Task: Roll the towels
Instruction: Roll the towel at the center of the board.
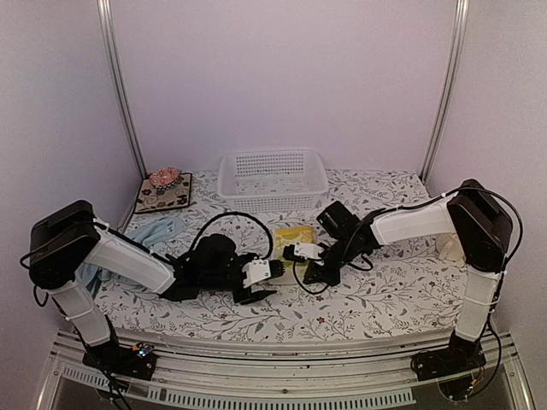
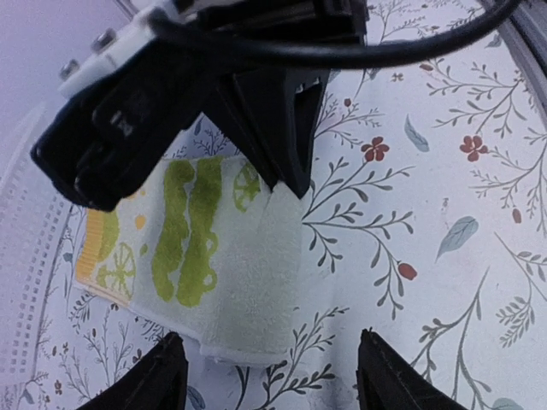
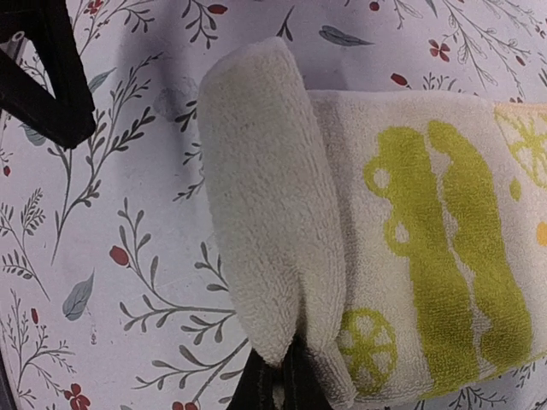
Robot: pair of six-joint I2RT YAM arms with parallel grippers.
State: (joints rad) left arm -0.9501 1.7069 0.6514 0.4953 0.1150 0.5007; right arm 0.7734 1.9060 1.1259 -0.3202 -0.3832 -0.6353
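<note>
Lime towel [image 1: 297, 234], centre: cream with lime-green blobs and lemon slices. Blue towel [image 1: 154, 231], left: pale blue. Counter [image 1: 385, 290] is white with grey vines and red flowers. Basket [image 1: 273, 184] is white.

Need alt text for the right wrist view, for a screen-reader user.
A yellow-green towel lies with its left end curled over into a thick fold, pinched at the frame's bottom edge by the shut right gripper. Under it is a white floral table cover.
</note>
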